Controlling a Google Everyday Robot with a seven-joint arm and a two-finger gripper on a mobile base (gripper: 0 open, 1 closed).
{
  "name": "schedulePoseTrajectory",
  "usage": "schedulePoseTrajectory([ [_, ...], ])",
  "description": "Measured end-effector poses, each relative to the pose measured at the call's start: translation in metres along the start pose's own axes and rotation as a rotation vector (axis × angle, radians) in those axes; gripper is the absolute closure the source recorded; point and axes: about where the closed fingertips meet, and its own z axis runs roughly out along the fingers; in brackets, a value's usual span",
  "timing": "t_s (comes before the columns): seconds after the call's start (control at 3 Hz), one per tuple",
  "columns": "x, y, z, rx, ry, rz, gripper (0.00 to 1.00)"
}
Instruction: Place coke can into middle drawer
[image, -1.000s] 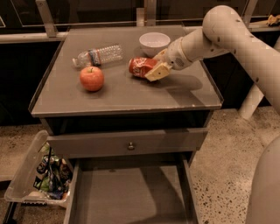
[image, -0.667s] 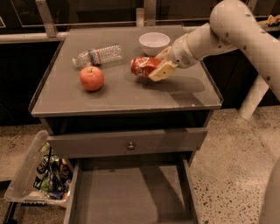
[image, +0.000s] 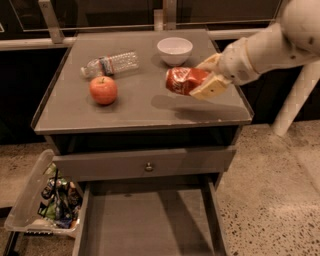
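Observation:
The coke can, red with a silver end, is held on its side above the right part of the cabinet top. It casts a shadow on the surface below it. My gripper reaches in from the right and is shut on the can, its tan fingers on either side of it. The middle drawer stands pulled open below, showing a plain grey floor and low side walls. It lies in front of and below the can.
A red apple, a clear plastic bottle lying on its side and a white bowl stand on the cabinet top. The upper drawer front with a knob is closed. A clear bin of snack packs sits left of the open drawer.
My gripper has lifted the coke can off the cabinet top; the can now hangs above the surface with a shadow under it.

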Motion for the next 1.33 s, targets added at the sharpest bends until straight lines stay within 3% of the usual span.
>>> schedulePoseTrajectory([
  [0.33,0.008,0.037,-0.047,0.102,0.006,0.074,1.0],
  [0.67,0.025,0.075,-0.075,0.203,-0.01,0.175,1.0],
  [1.0,0.048,0.118,-0.091,0.237,-0.039,0.247,1.0],
  [1.33,0.043,0.116,-0.084,0.232,-0.038,0.231,1.0],
])
